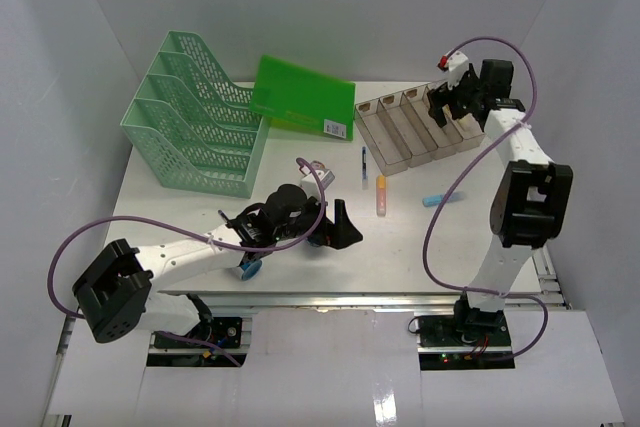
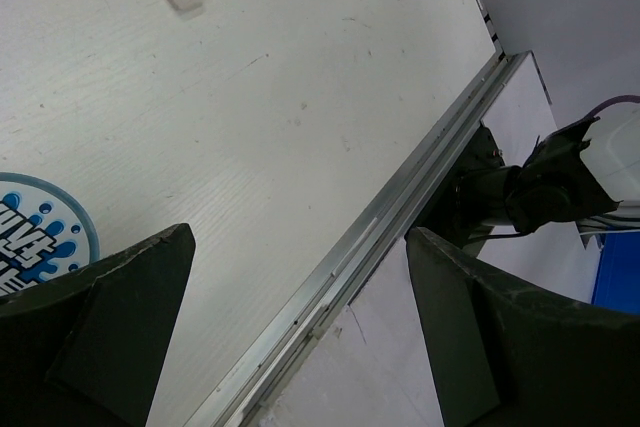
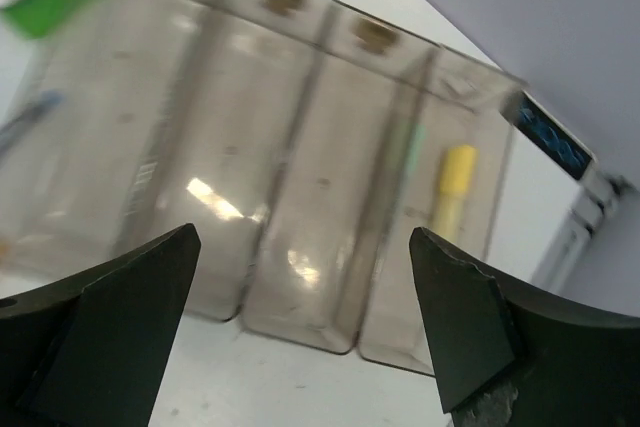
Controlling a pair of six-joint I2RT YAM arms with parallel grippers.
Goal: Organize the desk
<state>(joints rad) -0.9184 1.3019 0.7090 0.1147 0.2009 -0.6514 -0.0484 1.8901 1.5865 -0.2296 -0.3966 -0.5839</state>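
My right gripper point(image 3: 302, 247) hung open and empty over the clear tray point(image 1: 390, 162), with the blue marker point(image 1: 444, 197) lying crosswise on the desk point(image 1: 420, 257) toward my base, farther from it than my open left gripper point(image 2: 300, 237).

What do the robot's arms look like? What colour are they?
The left arm and right arm are white with chunky black joints. Both carry looping purple cables. The left end effector and right end effector are black, with two wedge-shaped fingers each.
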